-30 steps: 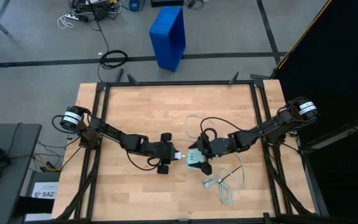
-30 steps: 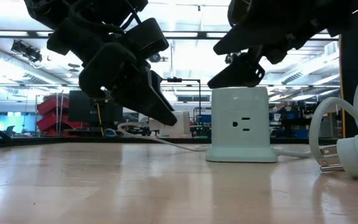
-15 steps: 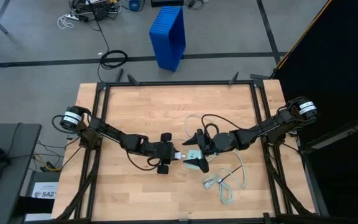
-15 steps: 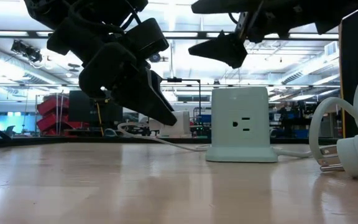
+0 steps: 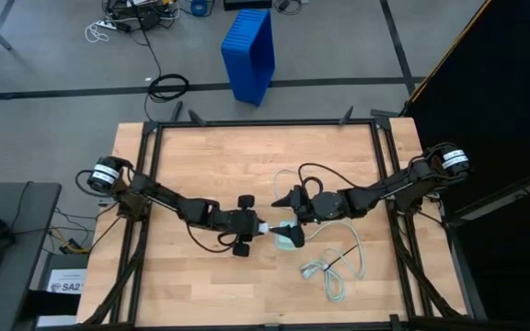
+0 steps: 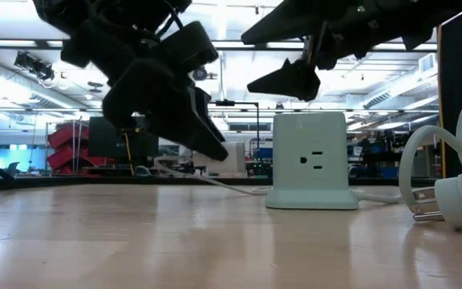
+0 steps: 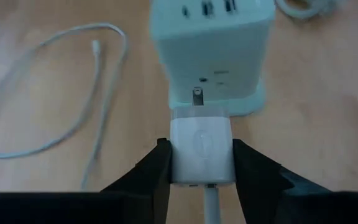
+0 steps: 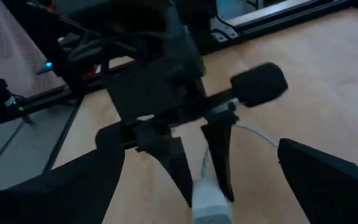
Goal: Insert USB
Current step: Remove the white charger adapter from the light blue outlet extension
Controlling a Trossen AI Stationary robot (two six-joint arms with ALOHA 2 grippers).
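Left of the charger block [image 5: 289,235], the left gripper [image 7: 202,163] pinches the USB [image 7: 201,149] plug between its fingers, silvery tip pointing at the block's side face and almost touching a small port there. Holding the plug level and square to that face looks meant to let it slide straight in. Its thin cable trails across the wooden table [image 5: 201,165]. Right of the block, the right gripper [image 5: 287,199] hovers just above it with fingers spread, touching nothing, perhaps ready to steady the block.
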